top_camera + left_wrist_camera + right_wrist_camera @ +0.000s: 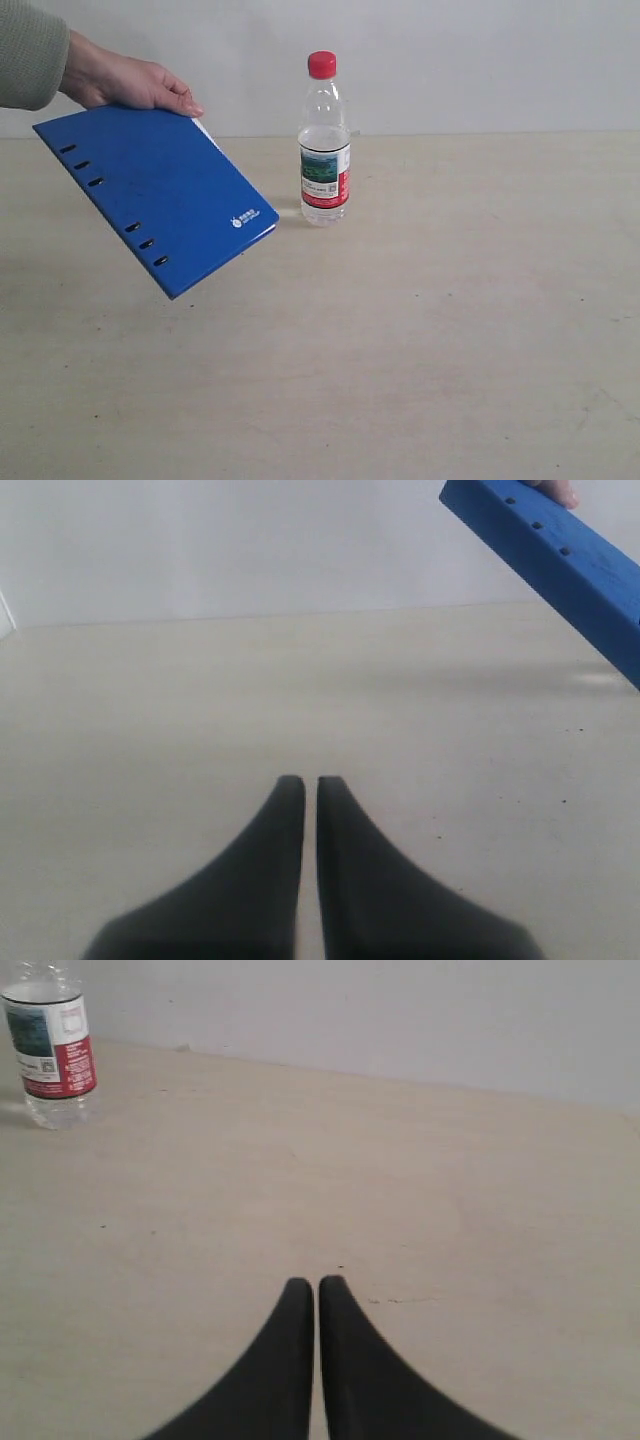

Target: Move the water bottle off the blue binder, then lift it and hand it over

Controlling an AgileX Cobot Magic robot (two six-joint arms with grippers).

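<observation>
The water bottle (324,140) stands upright on the table, clear with a red cap and a red, white and green label; the right wrist view shows its lower part (52,1055). A person's hand (125,82) holds the blue binder (155,195) tilted in the air to the left of the bottle, one corner low near the table. The left wrist view catches the binder's edge (560,560). My left gripper (302,780) and right gripper (316,1282) are both shut on nothing, over bare table. Neither gripper shows in the exterior view.
The beige table (420,340) ends at a pale wall (480,60) behind the bottle. The person's sleeved arm (30,50) enters from the upper left.
</observation>
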